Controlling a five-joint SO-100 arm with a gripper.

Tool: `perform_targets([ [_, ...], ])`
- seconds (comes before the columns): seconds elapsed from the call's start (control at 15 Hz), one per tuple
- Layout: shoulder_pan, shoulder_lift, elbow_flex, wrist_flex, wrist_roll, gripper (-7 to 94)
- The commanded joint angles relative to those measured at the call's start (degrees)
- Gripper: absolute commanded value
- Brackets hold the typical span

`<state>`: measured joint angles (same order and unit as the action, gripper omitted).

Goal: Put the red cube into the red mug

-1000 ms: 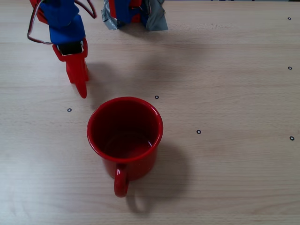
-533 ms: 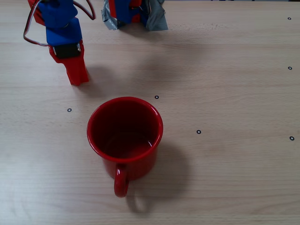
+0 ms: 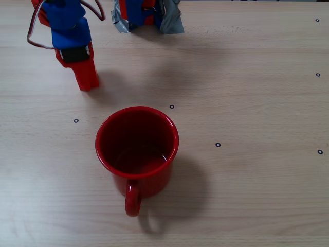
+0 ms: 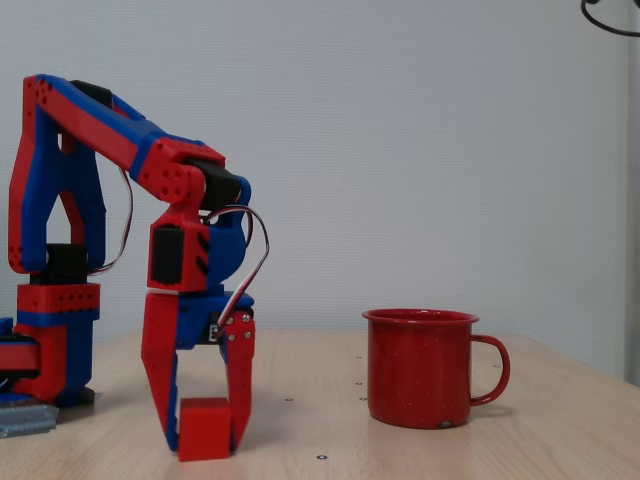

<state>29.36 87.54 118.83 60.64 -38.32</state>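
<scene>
In the side-on fixed view the red cube rests on the table between my red fingers. My gripper points straight down, and both fingers touch the cube's sides, so it is shut on the cube. From above, the gripper covers the cube, which I cannot tell apart from the red fingers. The red mug stands upright and empty to the lower right of the gripper, its handle toward the near edge. From the side, the mug stands well to the right of the cube, handle pointing right.
The arm's red and blue base, fixed with grey tape, sits at the table's far edge. Small black ring marks dot the wooden tabletop. Bare wood lies between gripper and mug and to the mug's right.
A second ago one long finger reached down toward the mug. The gripper has since come down a little and closed, then shifted slightly right in the overhead view. The mug has not moved.
</scene>
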Motion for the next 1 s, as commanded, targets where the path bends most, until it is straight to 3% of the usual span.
perform_targets([
  [0.0,1.3,7.1,-7.2,6.2,1.7,0],
  [0.2,0.6,10.6,-14.9,15.0,4.6,0],
  [0.67,-4.0,17.1,-28.6,25.4,8.3,0],
  [0.93,-6.9,17.5,-39.2,36.6,10.7,0],
])
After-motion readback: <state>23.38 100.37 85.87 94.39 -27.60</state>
